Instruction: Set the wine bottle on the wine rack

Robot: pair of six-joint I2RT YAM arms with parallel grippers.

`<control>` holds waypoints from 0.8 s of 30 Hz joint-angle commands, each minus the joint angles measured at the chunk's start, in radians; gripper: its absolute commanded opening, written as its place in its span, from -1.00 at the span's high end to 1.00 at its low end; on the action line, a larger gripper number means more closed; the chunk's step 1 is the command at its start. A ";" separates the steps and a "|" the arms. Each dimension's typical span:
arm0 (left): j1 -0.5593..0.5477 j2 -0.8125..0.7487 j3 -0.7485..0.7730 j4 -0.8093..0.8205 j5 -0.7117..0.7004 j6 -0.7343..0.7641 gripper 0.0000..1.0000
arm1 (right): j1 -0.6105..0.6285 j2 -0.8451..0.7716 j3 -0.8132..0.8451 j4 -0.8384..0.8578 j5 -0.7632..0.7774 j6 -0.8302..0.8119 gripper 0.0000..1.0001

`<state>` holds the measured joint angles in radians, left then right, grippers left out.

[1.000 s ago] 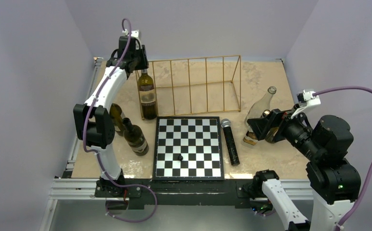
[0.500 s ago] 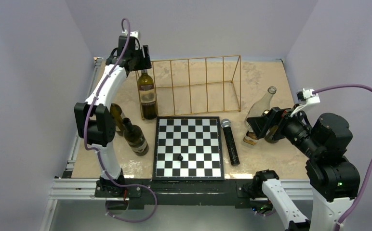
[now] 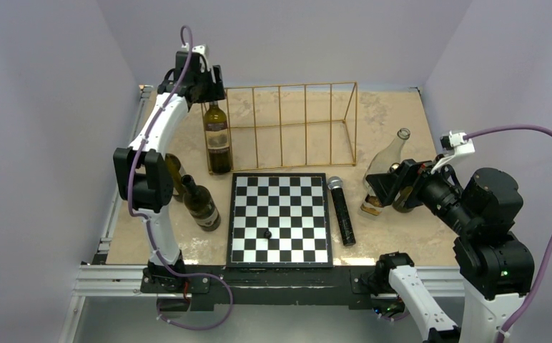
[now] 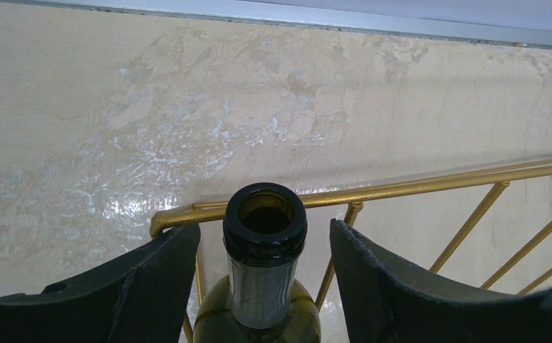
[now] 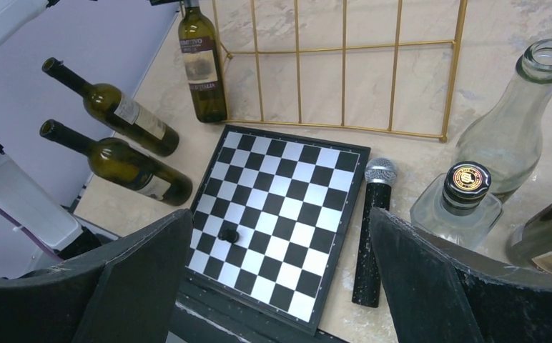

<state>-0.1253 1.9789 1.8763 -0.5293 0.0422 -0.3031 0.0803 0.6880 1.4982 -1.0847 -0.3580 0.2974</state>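
Green glass wine bottle point(image 4: 264, 243) stands upright right between the left jaws. These jaws are spread apart and grip nothing: there is a gap on each side of the bottle's neck. Just behind them runs the top bar of the gold wire wine rack point(image 4: 430, 187). The bottle is at the left end of the rack, with thin gold bars close on both sides. I cannot tell if it is fully inside.

The right jaws are spread wide and hold nothing. Ahead of them, on the pale stone-look surface point(image 5: 402, 153), lies a black-and-white chessboard point(image 5: 273, 214) with a small black piece point(image 5: 228, 234) on it. A black microphone point(image 5: 372, 236) with a silver head lies just beside the board. A tall clear glass bottle point(image 5: 516, 128) and a small clear bottle point(image 5: 462, 196) with a black cap stand to the right of these jaws. Two dark green bottles point(image 5: 137, 168) stand upright to the left.
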 commanded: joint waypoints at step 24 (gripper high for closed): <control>0.018 -0.837 -0.306 -0.171 0.325 0.089 -0.99 | 0.003 0.031 0.016 0.045 -0.126 0.003 -0.98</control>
<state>-0.1120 1.2930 1.6894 -0.6266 0.2462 -0.2237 0.0803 0.6991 1.5097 -1.0836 -0.4412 0.2928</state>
